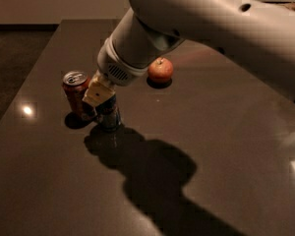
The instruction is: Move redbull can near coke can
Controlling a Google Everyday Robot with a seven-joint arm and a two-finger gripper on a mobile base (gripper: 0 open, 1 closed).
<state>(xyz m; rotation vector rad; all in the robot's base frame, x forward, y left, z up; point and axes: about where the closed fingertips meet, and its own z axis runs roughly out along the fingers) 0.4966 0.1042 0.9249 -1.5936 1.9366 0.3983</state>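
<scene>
The redbull can [110,116], slim and dark blue-silver, stands on the dark table [221,132] just right of the coke can [77,93], almost touching it. The coke can is red with a silver top and pull tab. My gripper [101,101] comes down from the upper right and sits over the top of the redbull can, hiding its lid and upper body. The big white arm [196,23] fills the top of the view.
A red apple [160,70] lies behind and to the right of the cans. The table's left edge [19,97] runs close to the coke can, with dark floor beyond. The arm's shadow [152,171] falls across the front middle.
</scene>
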